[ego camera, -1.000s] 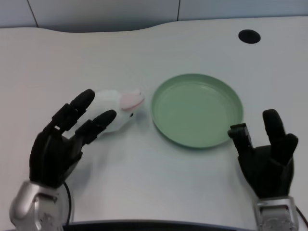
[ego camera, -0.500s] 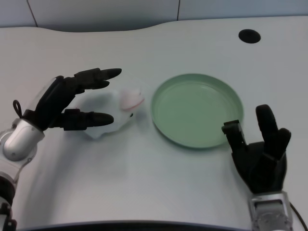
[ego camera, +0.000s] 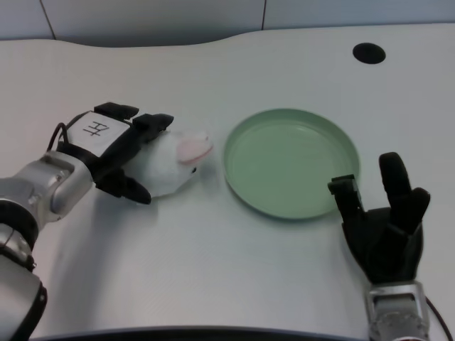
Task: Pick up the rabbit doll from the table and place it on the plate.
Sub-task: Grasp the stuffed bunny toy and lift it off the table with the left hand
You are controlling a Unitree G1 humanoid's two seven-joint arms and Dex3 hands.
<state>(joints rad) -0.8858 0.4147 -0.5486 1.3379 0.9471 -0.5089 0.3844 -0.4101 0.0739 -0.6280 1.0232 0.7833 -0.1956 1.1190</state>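
The white rabbit doll (ego camera: 179, 160), with a pink patch on its head, lies on the table just left of the plate. My left hand (ego camera: 106, 145) covers the doll's left half from the side. Its fingers (ego camera: 151, 122) curl over the doll's far side and the thumb (ego camera: 133, 190) is at the near side, but the hand is open and does not grip the doll. The doll still rests on the table. The round green plate (ego camera: 291, 162) sits at the middle right with nothing in it, a small gap from the doll's head.
My right hand (ego camera: 387, 231) is held above the table at the lower right, fingers up, close to the plate's near rim. A black round hole (ego camera: 368, 52) lies in the table at the far right. The table's curved far edge runs along the top.
My left hand has turned palm down and moved onto the doll, and its spread fingers and thumb are open around it. The doll, the plate and the right hand have stayed put.
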